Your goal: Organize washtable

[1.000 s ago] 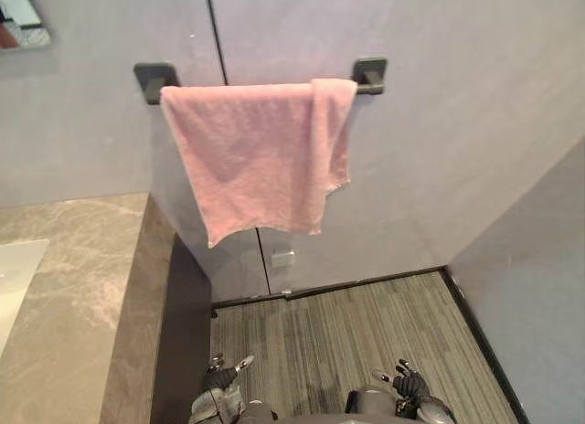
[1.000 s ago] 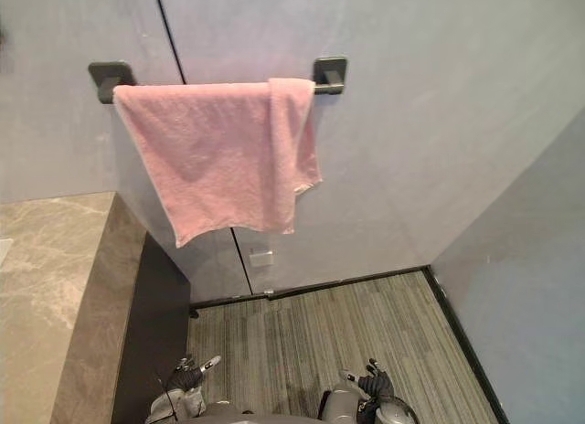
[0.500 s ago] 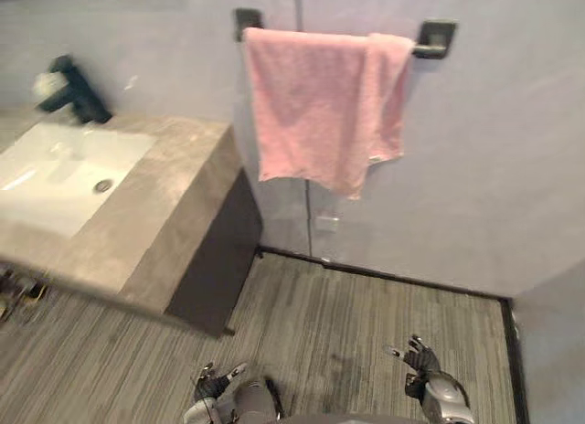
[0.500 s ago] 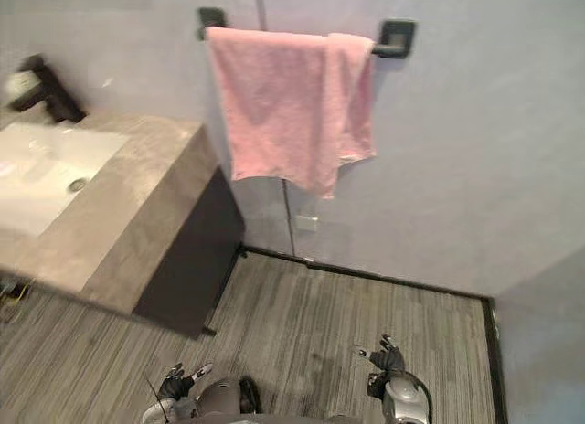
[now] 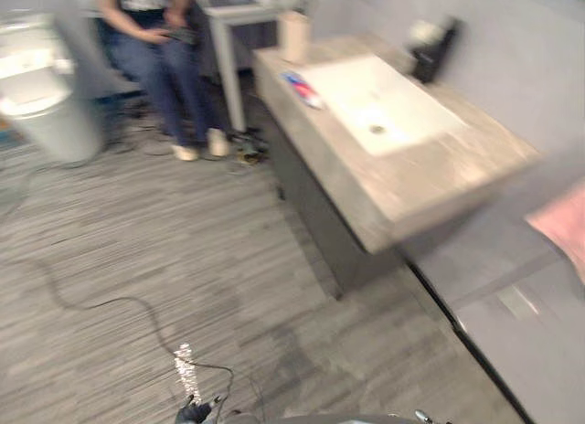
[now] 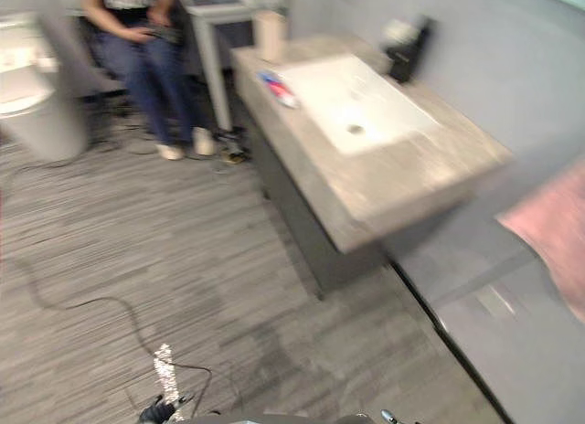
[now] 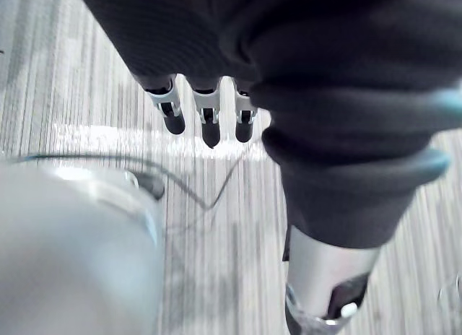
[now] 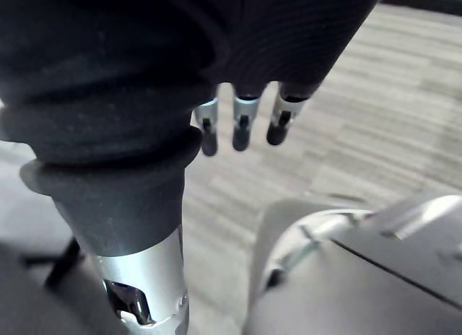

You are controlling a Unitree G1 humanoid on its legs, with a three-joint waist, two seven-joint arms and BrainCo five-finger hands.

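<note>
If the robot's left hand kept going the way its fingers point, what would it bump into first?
Most likely the striped floor: the left hand points down at it, with nothing visible between.

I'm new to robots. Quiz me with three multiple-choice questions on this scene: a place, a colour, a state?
1. Where does the red-and-blue tube lie? A on the counter beside the basin; B in a drawer; C on a shelf.
2. What colour is the towel? A green; B pink; C black.
3. The left hand is: A gripping a brush; B shut in a fist; C open, empty.
Answers: 1 A: it rests on the counter. 2 B: pink shows at the edge. 3 C: straight fingers, nothing held.
</note>
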